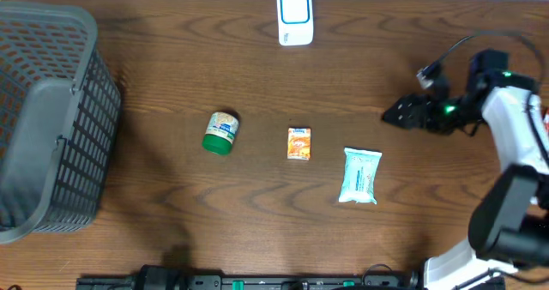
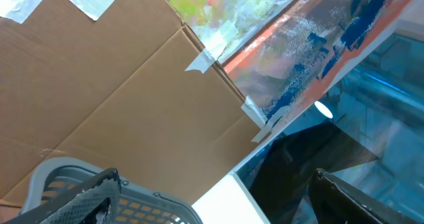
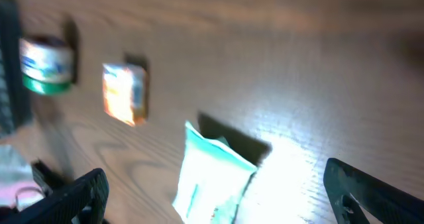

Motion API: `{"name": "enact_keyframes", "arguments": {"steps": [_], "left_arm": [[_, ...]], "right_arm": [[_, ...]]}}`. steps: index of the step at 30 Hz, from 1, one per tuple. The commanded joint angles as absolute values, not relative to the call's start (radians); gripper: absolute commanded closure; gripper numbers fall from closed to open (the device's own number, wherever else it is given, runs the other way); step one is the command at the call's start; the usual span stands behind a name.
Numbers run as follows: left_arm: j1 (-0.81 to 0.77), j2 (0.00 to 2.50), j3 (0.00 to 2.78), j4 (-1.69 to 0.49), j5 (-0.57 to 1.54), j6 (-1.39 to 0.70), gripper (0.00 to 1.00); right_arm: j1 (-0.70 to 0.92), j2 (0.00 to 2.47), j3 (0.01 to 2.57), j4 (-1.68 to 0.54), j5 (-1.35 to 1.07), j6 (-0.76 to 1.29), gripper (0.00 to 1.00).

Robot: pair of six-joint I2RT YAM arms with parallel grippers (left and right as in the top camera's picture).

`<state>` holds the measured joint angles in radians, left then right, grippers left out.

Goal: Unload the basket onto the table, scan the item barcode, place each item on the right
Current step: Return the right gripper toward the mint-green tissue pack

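Three items lie on the wooden table: a green-lidded jar (image 1: 221, 132), a small orange box (image 1: 298, 143) and a white and teal packet (image 1: 359, 176). No barcode shows on any of them. A white and blue scanner (image 1: 294, 16) stands at the far edge. My right gripper (image 1: 393, 114) hovers up and to the right of the packet, open and empty. In the right wrist view, the packet (image 3: 215, 177) lies below between its spread fingers (image 3: 79, 194), with the box (image 3: 124, 93) and the jar (image 3: 46, 66) beyond. My left gripper (image 2: 212, 207) is open and empty, and out of the overhead view.
A grey mesh basket (image 1: 51, 118) fills the table's left side; its rim (image 2: 142, 201) also shows in the left wrist view under a cardboard wall (image 2: 119, 85). A black rail (image 1: 240, 281) runs along the front edge. The right arm's white base (image 1: 515, 135) stands at the right.
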<state>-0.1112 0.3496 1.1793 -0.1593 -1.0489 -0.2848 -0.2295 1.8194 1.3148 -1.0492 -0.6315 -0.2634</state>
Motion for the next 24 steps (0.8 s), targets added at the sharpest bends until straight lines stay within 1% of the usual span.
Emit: {"name": "enact_keyframes", "arguments": {"steps": [1, 7, 11, 16, 19, 24], "left_arm": [[-0.105, 0.353, 1.179, -0.155, -1.047, -0.286, 0.09], [-0.105, 0.353, 1.179, -0.155, -1.047, -0.287, 0.09], [-0.105, 0.353, 1.179, -0.155, -1.047, -0.287, 0.09], [-0.105, 0.353, 1.179, -0.155, -1.047, -0.287, 0.09], [-0.105, 0.353, 1.179, -0.155, -1.047, -0.287, 0.09], [-0.105, 0.353, 1.179, -0.155, -1.047, -0.286, 0.09]], "right_arm": [[-0.218, 1.879, 1.28, -1.031, -0.56, -0.298, 0.01], [-0.2, 2.005, 1.232, -0.98, -0.567, -0.356, 0.05], [-0.179, 2.087, 1.23, -0.98, -0.614, -0.429, 0.15], [-0.134, 2.15, 1.227, -0.988, -0.631, -0.5, 0.19], [-0.102, 2.155, 1.211, -0.99, -0.63, -0.514, 0.26], [-0.051, 2.155, 1.166, -1.01, -0.596, -0.551, 0.32]]}}
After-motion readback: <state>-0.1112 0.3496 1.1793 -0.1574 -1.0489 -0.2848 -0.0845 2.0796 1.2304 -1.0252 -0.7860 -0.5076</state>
